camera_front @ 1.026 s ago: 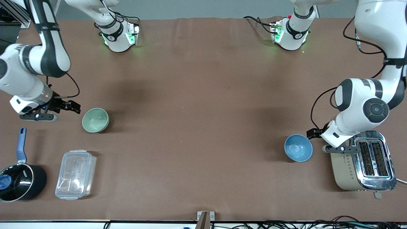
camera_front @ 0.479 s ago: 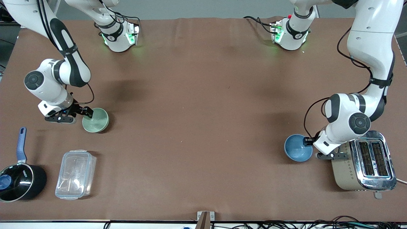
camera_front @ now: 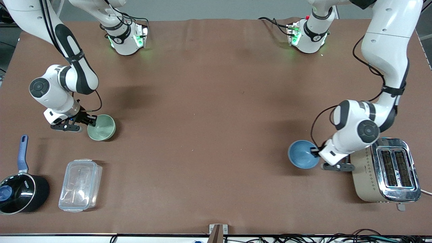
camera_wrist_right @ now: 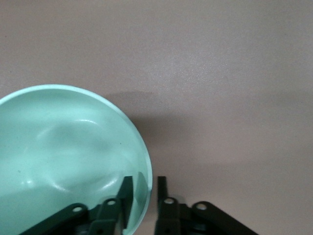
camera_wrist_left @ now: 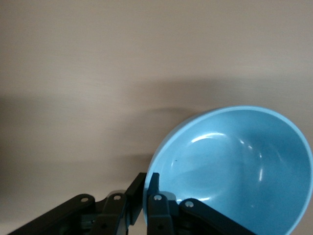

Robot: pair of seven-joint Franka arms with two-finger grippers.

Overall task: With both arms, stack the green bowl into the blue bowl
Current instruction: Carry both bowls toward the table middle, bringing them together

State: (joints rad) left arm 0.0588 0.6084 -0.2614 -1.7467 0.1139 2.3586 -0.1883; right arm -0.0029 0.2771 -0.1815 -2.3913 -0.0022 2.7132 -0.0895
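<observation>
Brown table (camera_front: 209, 135) carries the green bowl, well apart from the blue bowl held just above the table. Toward the right arm's end, the green bowl (camera_front: 102, 127) has its rim between the narrowed fingers of the right gripper (camera_front: 91, 120). Toward the left arm's end, the left gripper (camera_front: 316, 152) pinches the blue bowl (camera_front: 302, 155) by its rim beside the toaster (camera_front: 386, 170).
</observation>
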